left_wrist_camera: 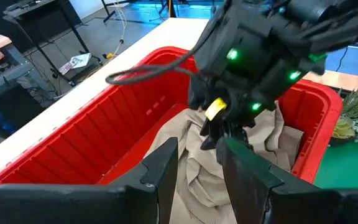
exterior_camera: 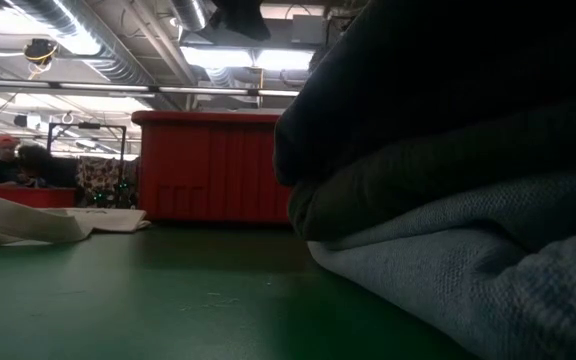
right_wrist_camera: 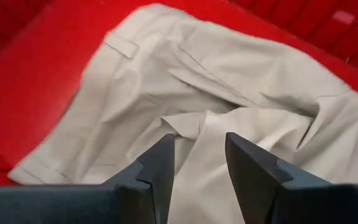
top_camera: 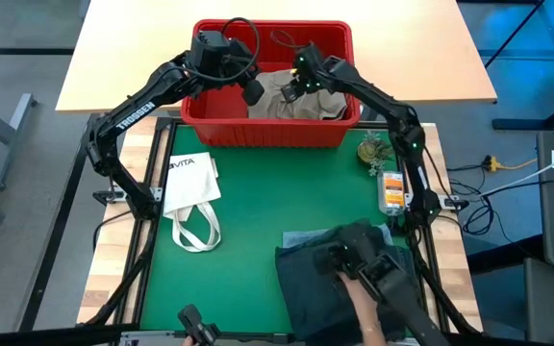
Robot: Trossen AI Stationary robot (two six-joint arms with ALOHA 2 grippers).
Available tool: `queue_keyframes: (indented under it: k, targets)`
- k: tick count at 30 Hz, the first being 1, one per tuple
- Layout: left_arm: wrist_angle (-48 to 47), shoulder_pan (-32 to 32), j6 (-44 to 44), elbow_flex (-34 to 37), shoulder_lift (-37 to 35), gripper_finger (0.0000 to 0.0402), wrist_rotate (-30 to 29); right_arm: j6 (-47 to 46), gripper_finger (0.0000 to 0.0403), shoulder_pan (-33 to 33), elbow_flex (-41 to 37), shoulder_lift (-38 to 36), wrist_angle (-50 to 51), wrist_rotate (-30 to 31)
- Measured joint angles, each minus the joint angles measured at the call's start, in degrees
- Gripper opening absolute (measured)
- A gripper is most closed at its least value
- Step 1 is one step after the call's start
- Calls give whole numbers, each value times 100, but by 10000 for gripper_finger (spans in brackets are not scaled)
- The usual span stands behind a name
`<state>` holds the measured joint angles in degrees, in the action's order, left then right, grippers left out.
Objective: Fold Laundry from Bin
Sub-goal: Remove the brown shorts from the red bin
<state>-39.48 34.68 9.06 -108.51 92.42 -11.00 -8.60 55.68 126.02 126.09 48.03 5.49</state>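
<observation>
Item: khaki garment [right_wrist_camera: 229, 81], crumpled in the red bin [top_camera: 335, 130] at the counter's far edge; likely light, limp, prone to sag; best taken at a raised fold or hem. Right gripper [right_wrist_camera: 199, 163] above it, fingers parted, empty; left gripper [left_wrist_camera: 199, 163] alongside, fingers parted, empty. Writing: "VITA" on white bag [top_camera: 188, 183]; "TROSSEN" on left arm [top_camera: 135, 112].

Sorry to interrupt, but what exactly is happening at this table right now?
Both arms are reaching into the red bin at the far end of the table. The left gripper and right gripper both hover open over the khaki garment lying inside it, neither gripping it yet. Near the front, a stack of folded dark clothes sits on the green mat, with a person's hand holding a black control handle above it. A white tote bag lies to the left.
</observation>
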Motion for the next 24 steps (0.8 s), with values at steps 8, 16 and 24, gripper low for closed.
queue_keyframes:
  k: [8,16,24]
  targets:
    - [4,-71,-4,0,0,119,0,-100,143,91,-5,236,51,427]
    - [11,-179,31,0,0,119,1,-504,143,234,-13,434,190,425]
    - [12,-177,49,0,0,119,7,-634,143,306,-11,629,128,407]
